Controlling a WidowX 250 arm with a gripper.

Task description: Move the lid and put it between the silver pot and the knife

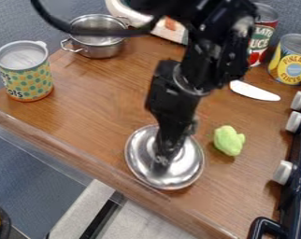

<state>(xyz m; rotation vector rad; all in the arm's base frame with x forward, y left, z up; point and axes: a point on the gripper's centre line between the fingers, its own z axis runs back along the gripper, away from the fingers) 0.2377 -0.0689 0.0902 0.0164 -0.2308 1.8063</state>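
Clock: 12 is pointing to the top of the camera view, with the lid as hub.
Lid: the round silver metal lid (189, 164) is lying on the counter (103, 98), its 7 o'clock rim sitting near the counter's edge.
Gripper: my gripper (161, 161) is hanging down over the lid's middle; I cannot tell whether it is grasping the lid or staying released.
Pot: the silver two-handled pot (100, 49) is standing at 11 o'clock, well apart from the lid, and a black cable (109, 32) is crossing in front of it in my view.
Knife: the white knife blade (254, 91) is lying between 1 and 2, one end pointing toward 4.
Room: wood is stretching from the lid up toward 11, and more is running between pot and knife, partly behind my arm (209, 51).
Green toy: the lumpy light-green toy (228, 141) is sitting at 2, near the lid, narrowing that side.
Canister: the dotted canister (27, 81) is standing at 10, near the counter's edge.
Cans: the red-labelled can (261, 39) is standing at 1, the yellow-labelled can (291, 63) beyond the knife.
Stove: its knobs (284, 172) are bordering the counter at 3.
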